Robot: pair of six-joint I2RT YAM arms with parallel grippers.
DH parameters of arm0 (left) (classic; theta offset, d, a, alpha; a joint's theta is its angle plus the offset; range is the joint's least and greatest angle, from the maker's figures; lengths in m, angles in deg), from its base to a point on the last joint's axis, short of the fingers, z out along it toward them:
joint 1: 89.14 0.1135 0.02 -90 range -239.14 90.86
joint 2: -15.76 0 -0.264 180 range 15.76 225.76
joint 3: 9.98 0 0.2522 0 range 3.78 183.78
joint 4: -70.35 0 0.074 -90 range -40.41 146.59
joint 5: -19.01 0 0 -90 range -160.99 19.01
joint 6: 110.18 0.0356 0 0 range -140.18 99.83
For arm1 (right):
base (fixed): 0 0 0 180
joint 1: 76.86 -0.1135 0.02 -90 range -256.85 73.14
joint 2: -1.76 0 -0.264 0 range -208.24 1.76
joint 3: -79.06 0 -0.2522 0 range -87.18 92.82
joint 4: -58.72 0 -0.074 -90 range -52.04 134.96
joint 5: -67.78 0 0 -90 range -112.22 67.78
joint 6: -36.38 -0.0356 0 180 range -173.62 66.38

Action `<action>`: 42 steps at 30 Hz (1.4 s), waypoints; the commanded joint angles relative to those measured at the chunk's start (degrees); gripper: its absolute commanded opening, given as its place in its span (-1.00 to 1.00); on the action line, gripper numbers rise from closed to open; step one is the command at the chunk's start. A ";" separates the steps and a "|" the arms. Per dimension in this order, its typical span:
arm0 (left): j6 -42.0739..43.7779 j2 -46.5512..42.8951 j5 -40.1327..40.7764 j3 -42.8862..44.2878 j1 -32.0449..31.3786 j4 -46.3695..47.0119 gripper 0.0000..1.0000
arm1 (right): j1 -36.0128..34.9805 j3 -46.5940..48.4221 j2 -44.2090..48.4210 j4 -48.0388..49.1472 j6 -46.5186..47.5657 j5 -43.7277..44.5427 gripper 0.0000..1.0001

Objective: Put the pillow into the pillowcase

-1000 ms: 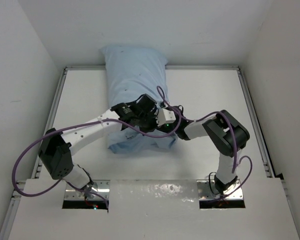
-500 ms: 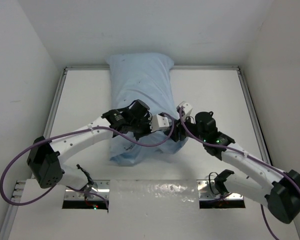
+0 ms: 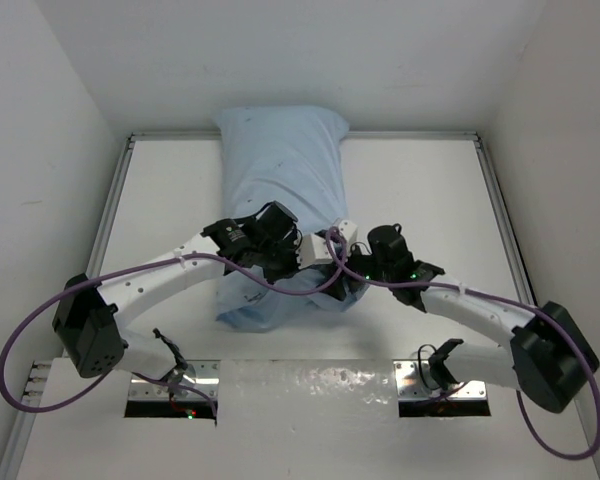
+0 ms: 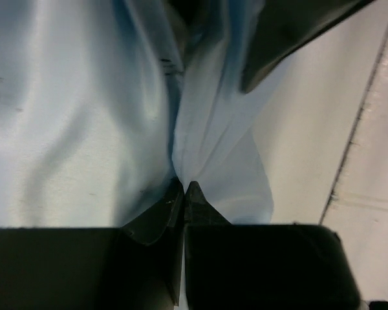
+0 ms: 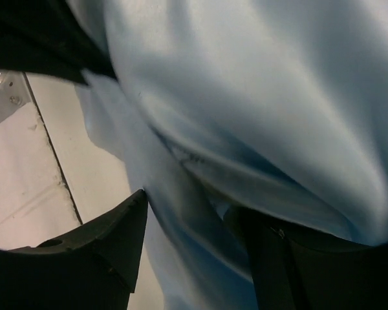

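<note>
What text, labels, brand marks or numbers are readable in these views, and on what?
None readable in any view.
Light blue speckled fabric pillowcase: only tiny dark specks, no print.
Black fingers in the left wrist view: plain, no marking.
Shiny metal base plates at the near table edge: glare only, nothing legible.

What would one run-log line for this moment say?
pillowcase: bulging, on table | pillow: out of sight | left gripper: shut on pillowcase fold | right gripper: open, cloth between jaws
</note>
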 commanded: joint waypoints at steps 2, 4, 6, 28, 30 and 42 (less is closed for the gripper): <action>-0.06 -1.90 -7.40 3.49 0.55 -3.20 -1.00 | -1.24 4.57 -5.47 10.04 -0.10 -3.48 0.17; -1.20 -2.16 -8.65 5.86 0.64 -2.94 -1.00 | -2.37 4.76 -8.82 11.53 -0.80 -5.32 0.03; -1.90 -1.99 -9.26 7.71 0.90 -2.06 -1.00 | -3.08 3.36 -10.76 15.12 -3.17 -5.76 -0.30; 1.07 12.77 -28.42 2.53 1.52 8.57 -0.14 | 5.18 -3.24 11.29 24.47 -16.89 -0.33 -1.00; 2.83 13.04 -29.29 0.61 1.34 7.27 -0.35 | 5.35 -2.98 12.96 22.10 -16.01 5.72 -1.00; 9.62 12.43 -33.35 -9.25 1.43 2.07 -0.89 | 11.94 6.70 8.84 13.03 -20.14 14.44 -1.00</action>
